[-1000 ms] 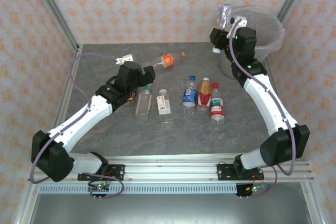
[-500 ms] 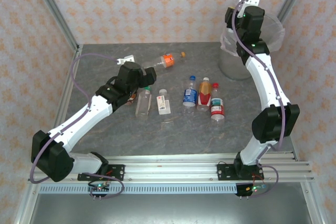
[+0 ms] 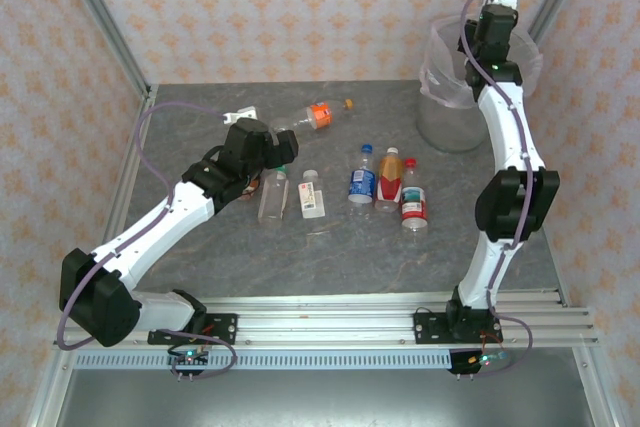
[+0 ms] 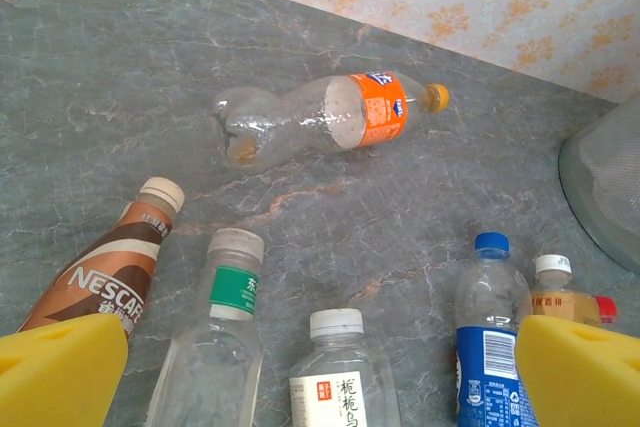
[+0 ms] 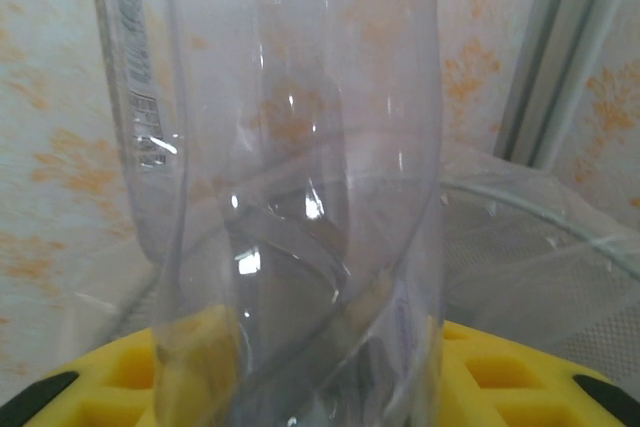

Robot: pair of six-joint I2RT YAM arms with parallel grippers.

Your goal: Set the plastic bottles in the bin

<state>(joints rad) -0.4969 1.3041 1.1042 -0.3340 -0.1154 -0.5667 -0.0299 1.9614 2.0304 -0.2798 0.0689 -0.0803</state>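
**Bottle poised over the bin.** The right gripper point(image 3: 493, 9) reaches high over the bin point(image 3: 445, 127) at the table's far right corner. Its yellow pads point(image 5: 120, 377) are pinched narrow on the lower body of a clear bottle point(image 5: 300, 197), which juts out ahead of them. We read the long, raised reach as deliberate: with the bottle above the lined rim, a release should drop it inside, not onto the table point(image 3: 330, 257). We cannot tell from overhead whether it sits squarely over the opening.

The left gripper point(image 3: 280, 152) hovers well above the table with its jaws spread wide, holding nothing. It hangs over the row of bottles lying mid-table, with a brown bottle point(image 4: 110, 277) by one finger and a blue bottle point(image 4: 490, 327) by the other. An orange bottle point(image 4: 340, 117) lies on its side, apart from the row and nearer the back wall. We take the wide spread as readiness for the next pick. Seven bottles are not yet binned.
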